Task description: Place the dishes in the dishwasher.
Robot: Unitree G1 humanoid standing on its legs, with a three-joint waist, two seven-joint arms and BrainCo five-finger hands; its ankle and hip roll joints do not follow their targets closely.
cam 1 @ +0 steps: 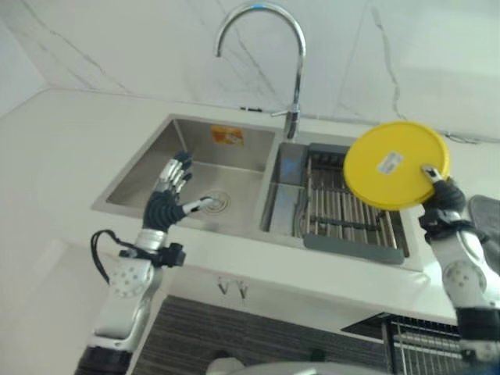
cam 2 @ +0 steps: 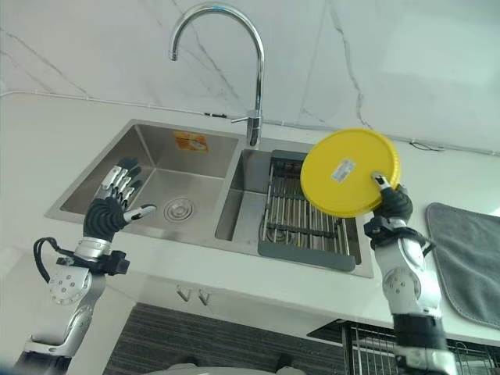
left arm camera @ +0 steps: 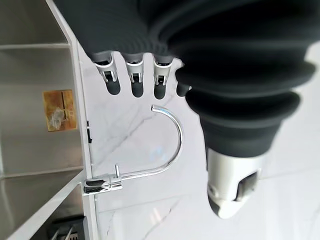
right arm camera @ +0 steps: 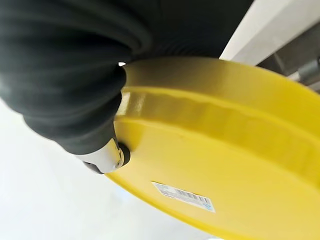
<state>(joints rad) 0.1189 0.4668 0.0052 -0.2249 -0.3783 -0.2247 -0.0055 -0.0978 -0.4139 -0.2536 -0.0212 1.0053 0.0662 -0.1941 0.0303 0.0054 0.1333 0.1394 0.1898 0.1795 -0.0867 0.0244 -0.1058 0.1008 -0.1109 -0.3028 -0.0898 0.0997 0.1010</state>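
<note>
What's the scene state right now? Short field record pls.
held item: yellow plate, raised on edge, sticker side toward the camera
right hand: fingers pinching the plate's lower rim, above the counter beside the right basin
left hand: fingers straight, holding nothing, over the left basin
right basin: holds a rack
faucet: behind the divider between the basins
counter right: grey mat
below counter: wire rack at lower right
</note>
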